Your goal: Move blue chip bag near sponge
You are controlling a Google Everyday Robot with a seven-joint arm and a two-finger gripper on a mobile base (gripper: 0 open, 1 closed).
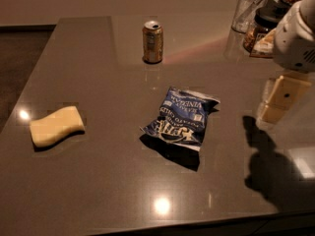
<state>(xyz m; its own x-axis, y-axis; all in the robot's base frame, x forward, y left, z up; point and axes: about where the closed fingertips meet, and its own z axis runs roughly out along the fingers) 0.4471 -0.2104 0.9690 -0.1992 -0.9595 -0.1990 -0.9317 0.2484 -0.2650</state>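
Note:
The blue chip bag [183, 119] lies flat on the dark table [98, 181], a little right of the middle, crinkled with white lettering. The pale yellow sponge [55, 126] lies at the left side of the table, well apart from the bag. My gripper [279, 100] hangs from the white arm [295, 38] at the right edge of the view, above the table and to the right of the bag, not touching it. It holds nothing that I can see. Its shadow falls on the table below it.
A gold drink can [152, 42] stands upright at the back, behind the bag. A clear glass [249, 9] and a dark-lidded jar [260, 29] stand at the back right, close to my arm. The table's left edge runs just past the sponge.

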